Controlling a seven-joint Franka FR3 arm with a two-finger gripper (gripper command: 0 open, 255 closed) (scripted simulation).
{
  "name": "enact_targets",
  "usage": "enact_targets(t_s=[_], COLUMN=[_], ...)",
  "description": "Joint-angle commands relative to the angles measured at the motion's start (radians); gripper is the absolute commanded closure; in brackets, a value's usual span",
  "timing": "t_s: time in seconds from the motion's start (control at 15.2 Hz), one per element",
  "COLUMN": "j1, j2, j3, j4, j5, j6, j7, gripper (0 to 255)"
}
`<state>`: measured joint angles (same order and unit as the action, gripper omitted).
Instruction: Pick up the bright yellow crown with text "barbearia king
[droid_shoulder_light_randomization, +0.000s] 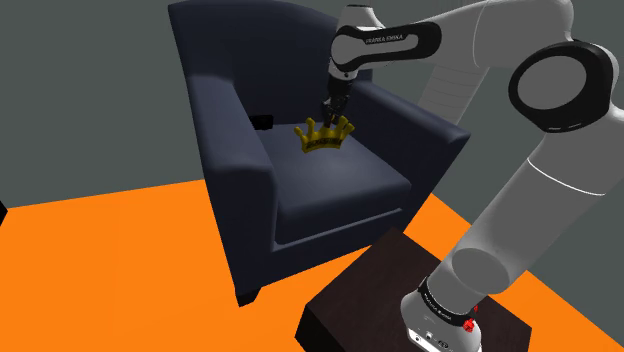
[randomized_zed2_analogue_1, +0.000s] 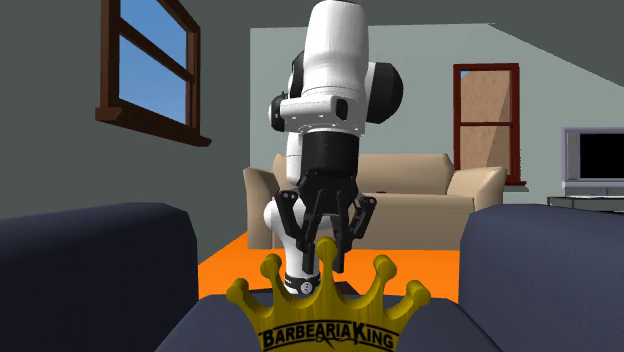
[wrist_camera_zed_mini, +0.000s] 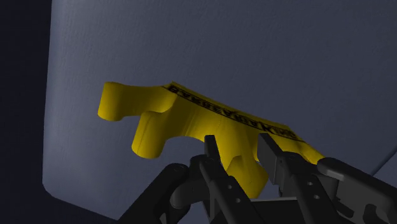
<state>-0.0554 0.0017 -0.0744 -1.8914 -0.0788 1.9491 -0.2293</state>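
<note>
The yellow crown (droid_shoulder_light_randomization: 325, 136) with the black lettering "Barbearia King" (randomized_zed2_analogue_1: 328, 338) is over the back part of the dark blue armchair's seat (droid_shoulder_light_randomization: 340, 185). My black gripper (droid_shoulder_light_randomization: 333, 112) comes down on it from above. In the wrist view the two fingers (wrist_camera_zed_mini: 213, 153) clasp one middle point of the crown (wrist_camera_zed_mini: 184, 118) between them, so the gripper (wrist_camera_zed_mini: 240, 145) is shut on it. The second exterior view shows the gripper (randomized_zed2_analogue_1: 322, 262) at the crown's rear rim. Whether the crown touches the cushion or hangs just above it, I cannot tell.
The armchair's high back (droid_shoulder_light_randomization: 250, 50) and two thick armrests (droid_shoulder_light_randomization: 235, 150) enclose the seat. A small black object (droid_shoulder_light_randomization: 262, 122) lies by one armrest. Around the chair is an orange floor (droid_shoulder_light_randomization: 110, 260). A beige sofa (randomized_zed2_analogue_1: 430, 190) stands behind the arm.
</note>
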Motion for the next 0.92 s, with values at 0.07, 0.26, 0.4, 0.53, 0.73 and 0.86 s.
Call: enact_targets(t_s=[0.07, 0.26, 0.4, 0.53, 0.73, 0.86], j1=[0.0, 0.0, 0.0, 0.0, 0.001, 0.001], j2=[0.0, 0.0, -0.001, -0.004, -0.006, -0.007], j3=[0.0, 0.0, 0.0, 0.0, 0.001, 0.001], j4=[0.0, 0.0, 0.013, 0.036, 0.074, 0.1], j5=[0.0, 0.0, 0.0, 0.001, 0.002, 0.002], j6=[0.0, 0.0, -0.014, -0.04, -0.08, -0.106], j7=[0.0, 0.0, -0.001, -0.003, -0.006, -0.007], gripper=[255, 255, 255, 255, 255, 255])
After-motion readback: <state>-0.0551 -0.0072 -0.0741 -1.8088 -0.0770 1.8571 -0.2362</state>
